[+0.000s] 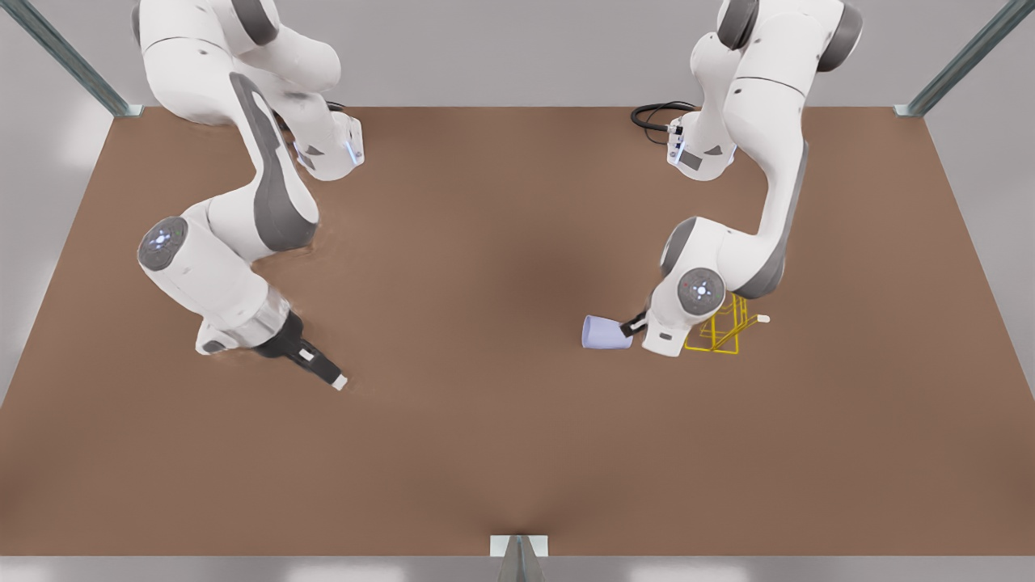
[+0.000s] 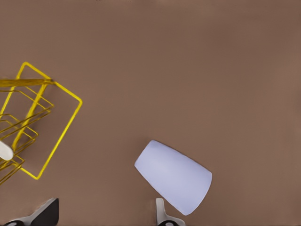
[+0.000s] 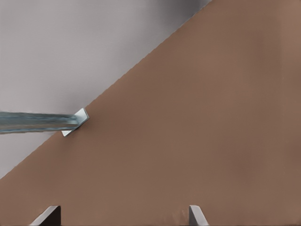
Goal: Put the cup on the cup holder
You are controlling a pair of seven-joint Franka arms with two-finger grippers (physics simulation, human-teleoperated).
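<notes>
Left gripper [image 1: 631, 326]: over on the front view's right, low at the bench, and the left wrist view has its fingertips [image 2: 162, 214] spread wide, one at the cup's rim, the other well off to the side; whether it grips the cup, I cannot tell

Cup [image 1: 606, 332]: lavender-blue, tipped on its side, narrow base toward the left gripper and wide rim pointing to the front view's left; in the left wrist view the cup [image 2: 174, 177] lies with its rim beside one fingertip

Cup holder [image 1: 724, 326]: yellow wire rack, standing on the bench just right of the left arm's wrist in the front view, a white-tipped peg poking out to the right; the cup is apart from it, on the other side of the gripper; the left wrist view shows the rack's rectangular base [image 2: 56, 136]

Right gripper [image 1: 327, 375]: on the front view's left, angled down near the bench [image 1: 485, 453], waiting; in the right wrist view its fingertips [image 3: 196, 215] stand apart with nothing between them

Beyond it: a metal frame post [image 3: 37, 121] at the middle of the bench's front edge
</notes>
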